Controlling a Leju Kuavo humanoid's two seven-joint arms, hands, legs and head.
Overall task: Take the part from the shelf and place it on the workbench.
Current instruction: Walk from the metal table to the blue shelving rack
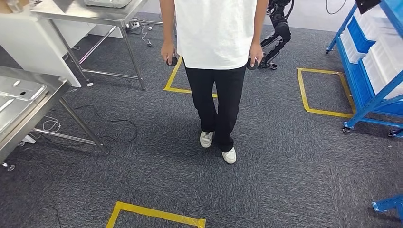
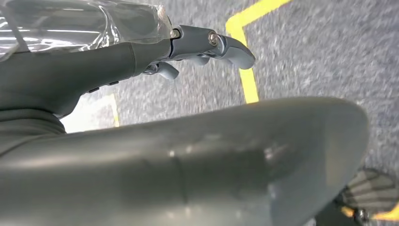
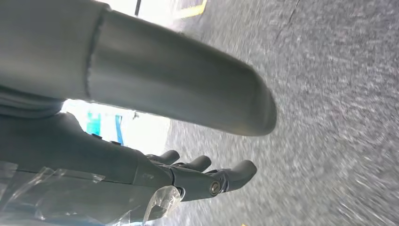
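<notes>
The blue shelf (image 1: 370, 71) with white bins stands at the right edge of the head view. A steel workbench (image 1: 28, 109) carrying a pressed metal sheet sits at the left. In the left wrist view my left hand (image 2: 94, 70) hangs over the carpet, its fingers (image 2: 221, 44) stretched out and its thumb (image 2: 211, 155) apart from them, with nothing held. My right hand (image 3: 94, 155) hangs the same way in the right wrist view: straight fingers (image 3: 221, 179), thumb (image 3: 179, 89) spread away, nothing in it. Clear film covers the back of both hands.
A person (image 1: 216, 57) in a white shirt and black trousers stands straight ahead on the grey carpet, a dark controller in each hand. A second steel table (image 1: 95, 14) is at the back left. Yellow tape squares (image 1: 323, 90) mark the floor, one near my feet (image 1: 157, 213).
</notes>
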